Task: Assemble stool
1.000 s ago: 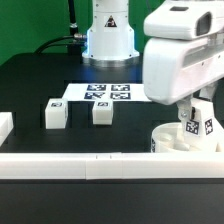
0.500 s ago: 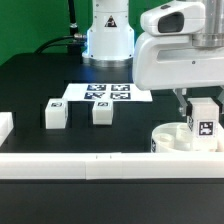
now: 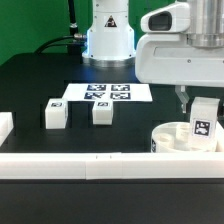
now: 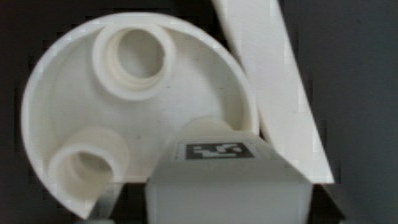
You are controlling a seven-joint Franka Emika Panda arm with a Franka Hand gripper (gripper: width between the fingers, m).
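The round white seat (image 3: 172, 141) lies against the front rail at the exterior view's right. In the wrist view the seat (image 4: 80, 110) shows two round recesses. My gripper (image 3: 200, 106) is shut on a white leg (image 3: 203, 122) and holds it upright over the seat's right part, its tag facing the camera. In the wrist view the leg (image 4: 222, 165) fills the space between the jaws of my gripper (image 4: 217, 208). Whether the leg's lower end touches the seat is hidden. Two more tagged legs (image 3: 55, 114) (image 3: 102, 112) lie on the table to the left.
The marker board (image 3: 105, 93) lies flat behind the two loose legs. A long white rail (image 3: 80, 166) runs along the front edge and shows beside the seat in the wrist view (image 4: 276, 90). A white rail end (image 3: 5, 126) sits at the far left. The robot base (image 3: 108, 35) stands behind.
The wrist has turned and the held leg has gone from tilted to upright, shifting slightly to the exterior view's right over the seat. The loose legs have not moved.
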